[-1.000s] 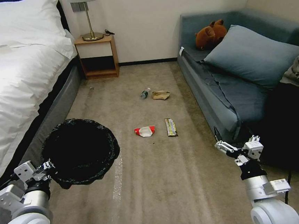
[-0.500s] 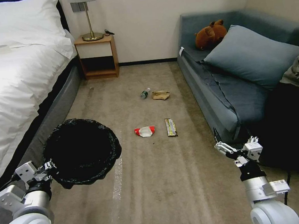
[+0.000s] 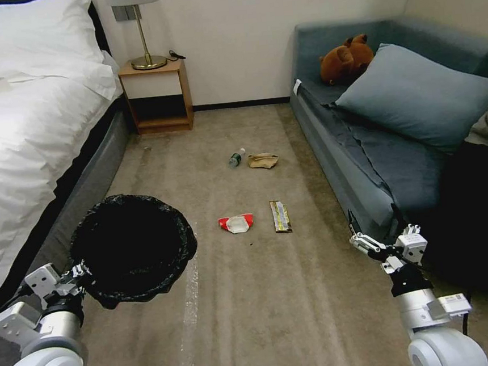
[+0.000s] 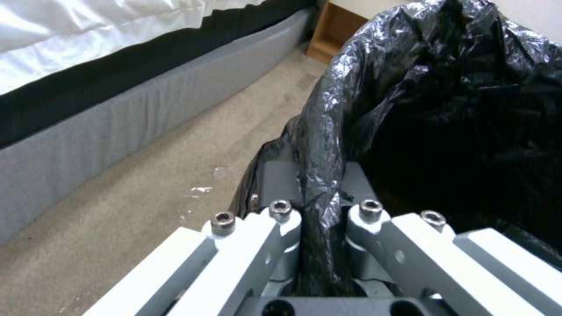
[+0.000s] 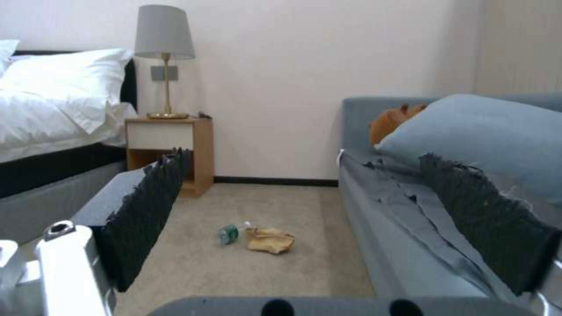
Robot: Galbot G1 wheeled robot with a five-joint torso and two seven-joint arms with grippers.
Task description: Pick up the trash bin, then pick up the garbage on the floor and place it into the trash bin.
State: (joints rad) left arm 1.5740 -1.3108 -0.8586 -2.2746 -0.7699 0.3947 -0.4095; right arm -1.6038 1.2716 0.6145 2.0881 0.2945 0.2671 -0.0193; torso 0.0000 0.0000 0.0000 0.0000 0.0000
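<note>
Cam nudged fwd, L pincer [image 3: 76,273] still clamps trash bin [image 3: 133,247].

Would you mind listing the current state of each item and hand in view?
Bin: held off the floor, upright, liner over rim.
Left hand: shut on the bin's rim.
Right hand: open, empty, beside the sofa.
Red wrapper: crumpled, on carpet.
Dark wrapper: flat, on carpet.
Bottle: capped, lying down.
Paper bag: crumpled, beside the bottle.

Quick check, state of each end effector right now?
Left end effector: shut on the trash bin, pinching its bag-lined rim.
Right end effector: open, holding nothing.
</note>
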